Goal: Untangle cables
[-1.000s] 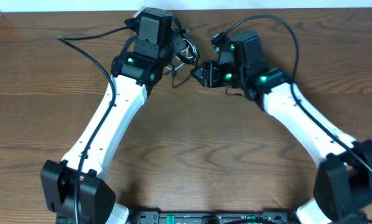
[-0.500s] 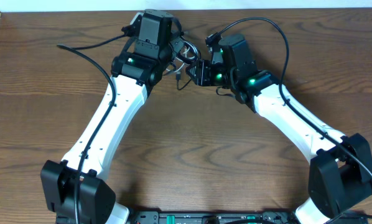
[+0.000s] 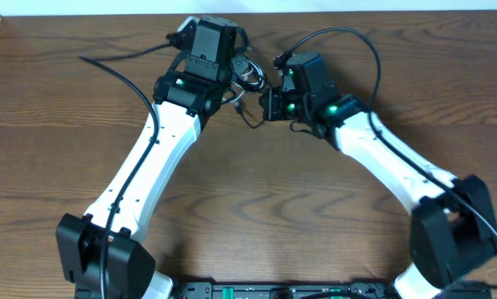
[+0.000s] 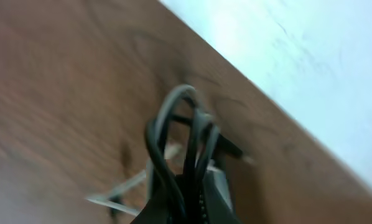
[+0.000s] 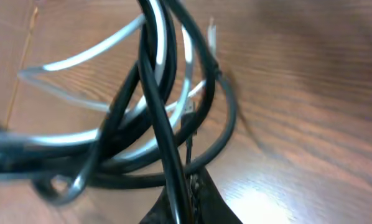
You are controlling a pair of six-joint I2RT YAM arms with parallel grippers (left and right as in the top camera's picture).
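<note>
The black and white cables (image 3: pixel 248 76) form one tangled bundle near the table's far edge, between my two grippers. My left gripper (image 3: pixel 235 70) is shut on black cable loops (image 4: pixel 173 137) that rise out of its jaws. White cable strands (image 4: pixel 125 188) trail off beside them to the left. My right gripper (image 3: pixel 264 103) sits just right of the bundle. In the right wrist view it (image 5: pixel 185 202) is shut on a black cable strand (image 5: pixel 158 93). White cable loops (image 5: pixel 80 59) lie crossed through the black loops over the wood.
The wooden table (image 3: pixel 257 208) ends just behind the tangle at a pale surface (image 4: pixel 310 56). Thick black arm wires arc out over the table on the left (image 3: pixel 115 71) and on the right (image 3: pixel 356 37).
My right gripper has closed on a black strand. The left gripper has stayed shut and has shifted only slightly.
</note>
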